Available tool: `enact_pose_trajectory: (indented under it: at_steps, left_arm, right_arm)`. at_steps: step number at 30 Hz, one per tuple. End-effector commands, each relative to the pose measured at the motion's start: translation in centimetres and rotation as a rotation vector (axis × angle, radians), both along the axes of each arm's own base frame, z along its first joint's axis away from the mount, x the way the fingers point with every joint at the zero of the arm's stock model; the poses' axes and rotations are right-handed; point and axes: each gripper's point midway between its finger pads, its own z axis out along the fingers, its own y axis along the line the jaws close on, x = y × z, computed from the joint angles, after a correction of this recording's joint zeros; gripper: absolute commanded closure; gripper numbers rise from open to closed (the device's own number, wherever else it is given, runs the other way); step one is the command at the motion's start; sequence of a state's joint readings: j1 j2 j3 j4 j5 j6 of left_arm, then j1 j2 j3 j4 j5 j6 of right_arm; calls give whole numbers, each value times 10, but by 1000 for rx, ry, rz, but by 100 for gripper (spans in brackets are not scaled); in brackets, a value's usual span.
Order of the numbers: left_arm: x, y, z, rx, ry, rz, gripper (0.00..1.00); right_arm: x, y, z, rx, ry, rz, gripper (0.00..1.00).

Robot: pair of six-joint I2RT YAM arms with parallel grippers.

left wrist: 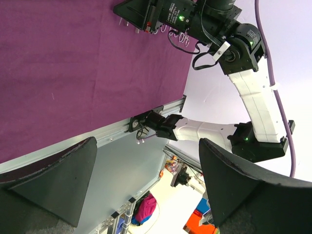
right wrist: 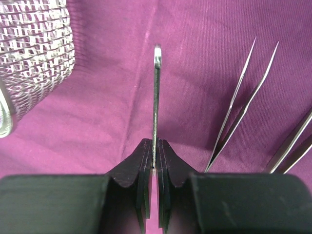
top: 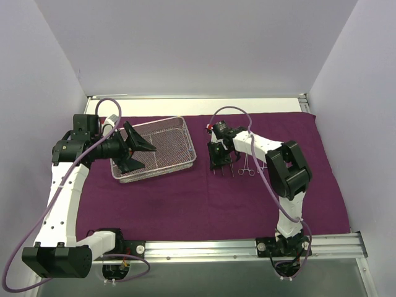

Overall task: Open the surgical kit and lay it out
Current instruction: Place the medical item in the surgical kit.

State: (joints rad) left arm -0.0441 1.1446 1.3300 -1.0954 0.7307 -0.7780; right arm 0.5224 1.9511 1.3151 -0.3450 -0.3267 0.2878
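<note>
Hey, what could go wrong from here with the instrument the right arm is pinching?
The right gripper pinches the thin instrument just at its fingertips, so it might pivot or slip. Lowered carelessly, it could land on the tweezers lying close beside it on the cloth. The mesh tray sits near the other side, so a swing might knock it.

Pale table (top: pixel 260 106), purple cloth (top: pixel 185 204) spread flat over most of it

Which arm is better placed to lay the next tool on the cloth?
Right: the right hand grips a silver tool over the cloth beside the tweezers; the left hand is open.
</note>
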Motion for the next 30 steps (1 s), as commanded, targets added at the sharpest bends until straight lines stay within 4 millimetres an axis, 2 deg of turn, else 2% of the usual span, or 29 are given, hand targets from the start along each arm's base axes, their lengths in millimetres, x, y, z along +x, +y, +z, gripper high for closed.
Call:
enact_pose_trajectory:
  at_steps: [1,8,17,23,26,30]
  left_arm:
    - [6,-3,13,-22,-62,-14,6]
    - [6,-4,14,-28,-63,-20,6]
    - [6,-4,14,-36,-62,-21,6]
    - [6,-5,13,-38,-57,-20,6]
    - [6,-5,14,-45,-61,-22,6]
    - [6,-4,10,-26,-62,-27,6]
  right_arm:
    - [-3,-6,-3,-25,36,-28,95]
    - [-3,-10,-13,-49,44,-32,92]
    - [5,-7,-12,-50,39,-43,83]
    - [3,-6,-10,-40,40,-54,79]
    - [4,-7,-3,-42,28,-60,75]
    - [13,-11,23,-53,-36,-69,68]
